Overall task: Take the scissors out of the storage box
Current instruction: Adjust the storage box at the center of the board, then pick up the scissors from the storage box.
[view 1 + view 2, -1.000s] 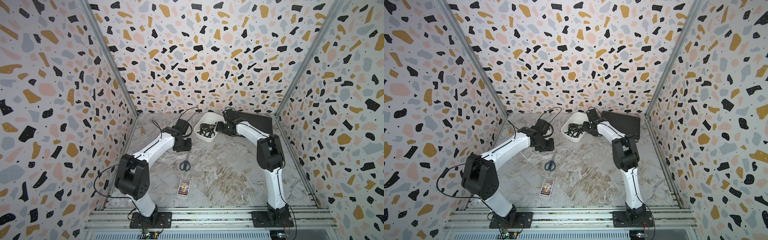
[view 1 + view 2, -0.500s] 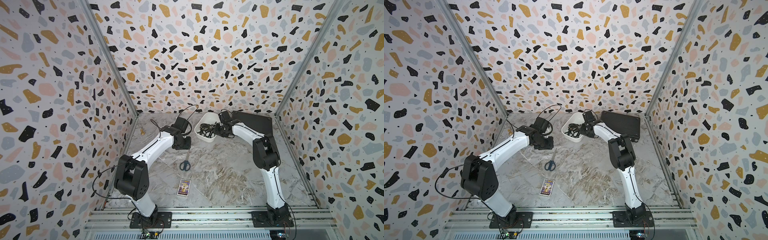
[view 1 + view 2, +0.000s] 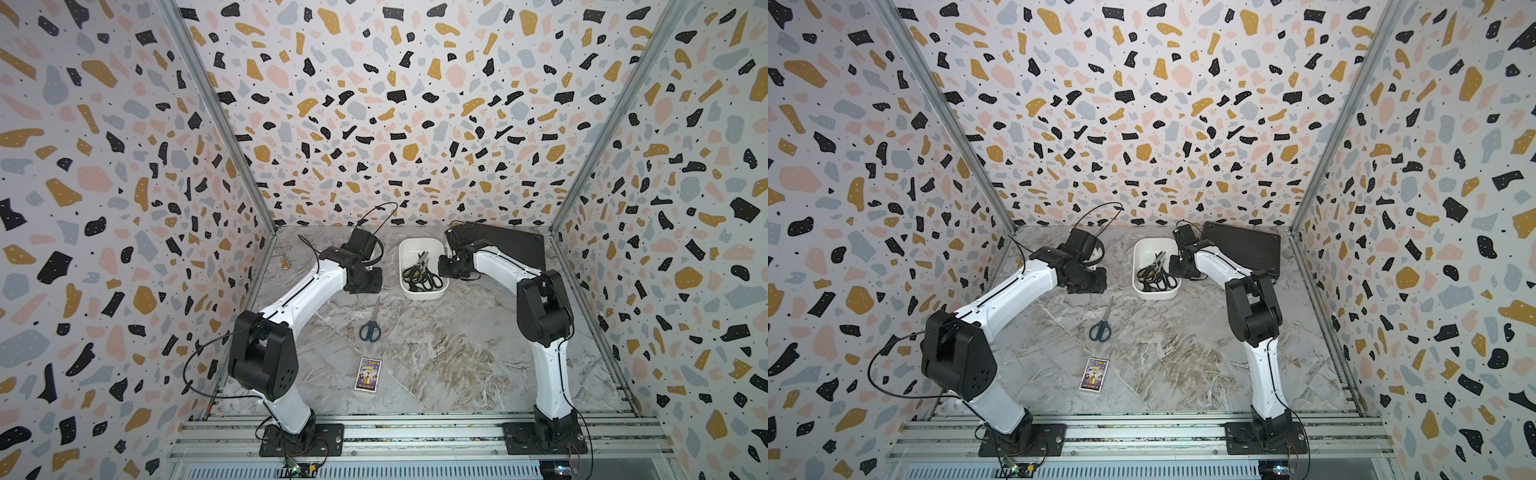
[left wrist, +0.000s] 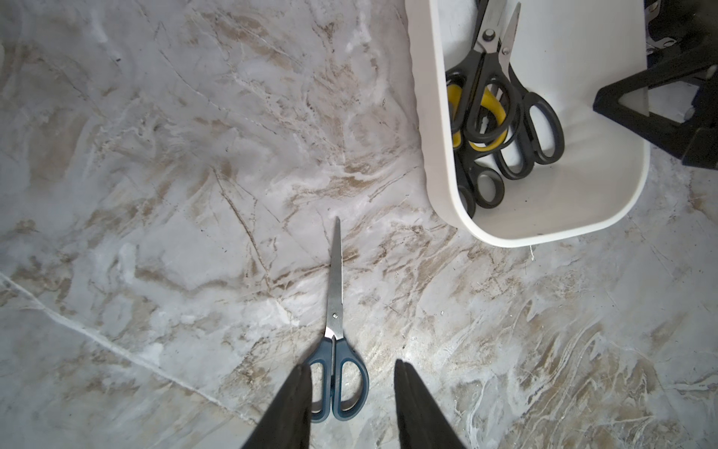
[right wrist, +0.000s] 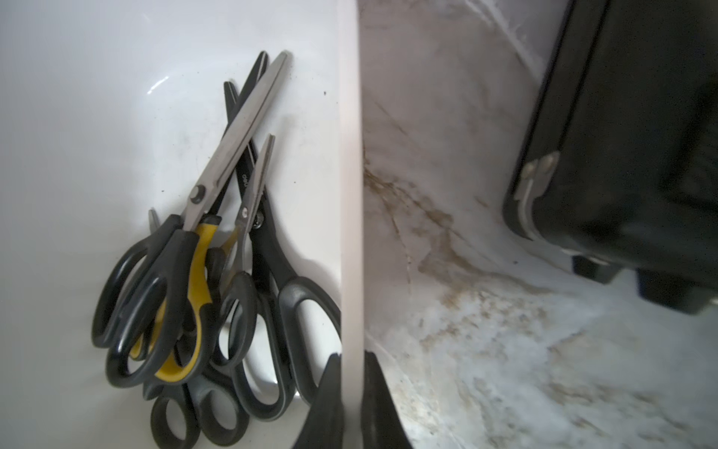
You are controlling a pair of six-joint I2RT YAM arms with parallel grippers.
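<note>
The white storage box (image 3: 422, 296) (image 3: 1156, 294) stands at the back of the marble table. Several scissors (image 3: 420, 274) (image 4: 501, 112) (image 5: 186, 280) lie piled in it, black-handled, one yellow-and-black. My right gripper (image 5: 352, 354) (image 3: 449, 268) is shut on the box's right wall (image 5: 351, 194), one finger inside and one outside. A dark blue pair of scissors (image 3: 371, 326) (image 3: 1101, 326) (image 4: 335, 311) lies on the table in front of the box. My left gripper (image 4: 351, 365) (image 3: 365, 282) hangs open above its handles, holding nothing.
A flat black case (image 3: 507, 245) (image 5: 629, 155) with metal latches lies right behind my right arm. A small printed card (image 3: 367, 374) lies near the table's front. A small gold object (image 3: 284, 264) sits by the left wall.
My right gripper has closed its jaws onto the box's right wall. The left arm has barely shifted.
</note>
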